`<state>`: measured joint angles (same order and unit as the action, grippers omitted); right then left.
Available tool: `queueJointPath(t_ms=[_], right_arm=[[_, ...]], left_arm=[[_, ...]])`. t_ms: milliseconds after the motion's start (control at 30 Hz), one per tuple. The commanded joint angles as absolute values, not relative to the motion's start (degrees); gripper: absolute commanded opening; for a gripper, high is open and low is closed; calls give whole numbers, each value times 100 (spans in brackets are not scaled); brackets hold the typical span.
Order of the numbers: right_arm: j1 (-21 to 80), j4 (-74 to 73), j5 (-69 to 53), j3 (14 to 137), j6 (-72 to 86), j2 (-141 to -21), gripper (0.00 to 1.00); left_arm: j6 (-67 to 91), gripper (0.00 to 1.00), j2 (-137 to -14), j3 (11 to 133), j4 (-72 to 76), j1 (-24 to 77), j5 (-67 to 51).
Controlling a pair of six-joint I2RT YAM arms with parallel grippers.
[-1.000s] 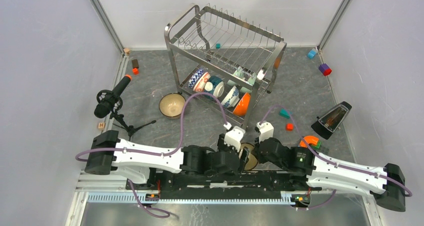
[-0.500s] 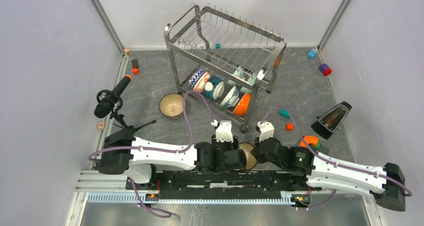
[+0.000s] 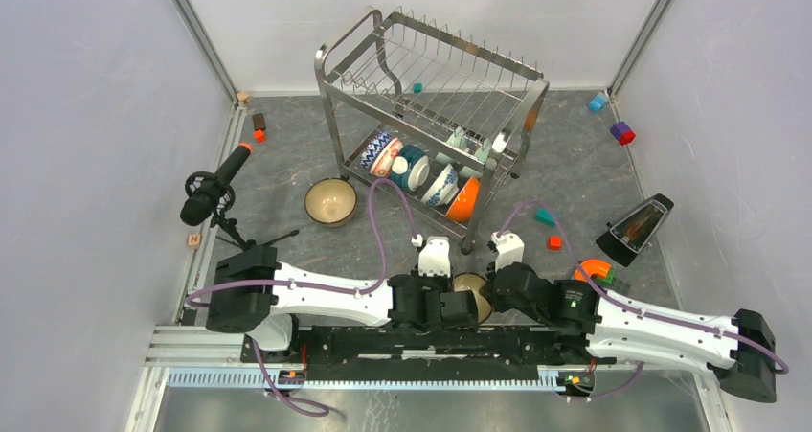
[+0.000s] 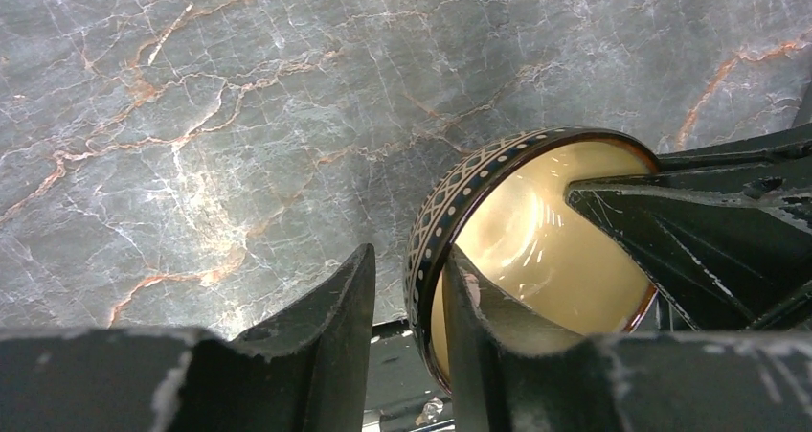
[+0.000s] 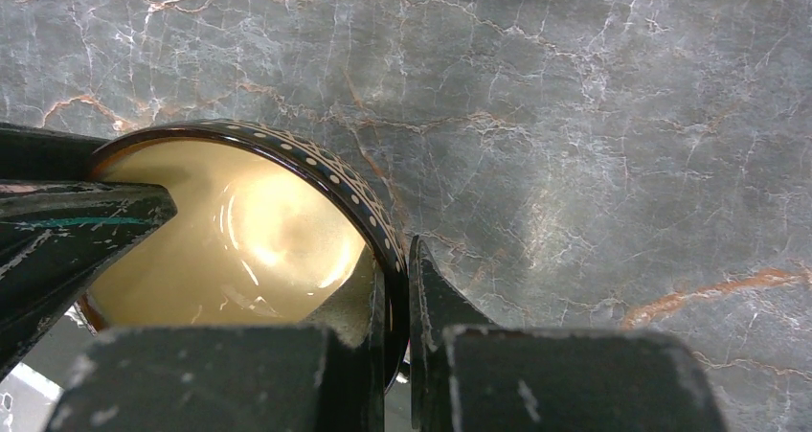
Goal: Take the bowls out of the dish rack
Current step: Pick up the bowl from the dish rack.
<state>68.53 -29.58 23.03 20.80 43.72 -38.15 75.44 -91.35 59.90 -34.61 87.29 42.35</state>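
Left claw (image 4: 407, 260), newly arrived, narrows astride the rim of the brown cream-lined ceramic bowl (image 4: 536, 221), unclamped; right claw (image 5: 397, 255) pinches it: handover likely.

One dish rack (image 3: 450, 73), perhaps seven bowls (image 3: 330, 201), one microphone (image 3: 215, 188), one metronome (image 3: 636, 229)

Left arm (image 3: 316, 293) lies low, reaches right toward middle. Right arm (image 3: 651, 327) lies low, reaches left. Grippers meet tip to tip. Right gripper (image 5: 397, 255) pinches wall of brown bowl (image 5: 259, 221). Left gripper (image 4: 407, 258) sits astride opposite rim, small gap at outer finger.
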Motion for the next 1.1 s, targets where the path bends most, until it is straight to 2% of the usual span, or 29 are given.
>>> queueJointPath(t_ms=[0,333,433,533,667,733,800,867,1067], right_arm=[[6872,-2529,2409,2482,4530,-3795,0],[6872,-2516,2377,2609,4482,-3866,0],[6864,-2509,2331,2645,4446,-3901,0],[6872,-2479,2275,2646,4390,-3902,0],[6868,-2468,2200,2602,4369,-3842,1],[6873,-2451,2130,2585,4299,-3795,14],[6866,-2414,2022,2587,4192,-3754,36],[6872,-2454,1983,2609,4153,-3717,51],[6873,-2623,1971,2696,4113,-3582,75]], left_arm=[[7591,37,-9203,6264,-3537,8721,4377],[7296,27,-9344,6267,-3429,8749,4317],[7269,19,-9402,6283,-3435,8757,4280],[7234,3,-9393,6284,-3402,8767,4271],[7226,2,-9355,6284,-3385,8782,4313],[7229,2,-9351,6299,-3388,8784,4359],[7235,2,-9312,6309,-3387,8787,4405],[7213,2,-9262,6319,-3379,8785,4455],[7124,2,-9046,6229,-3305,8784,4600]])
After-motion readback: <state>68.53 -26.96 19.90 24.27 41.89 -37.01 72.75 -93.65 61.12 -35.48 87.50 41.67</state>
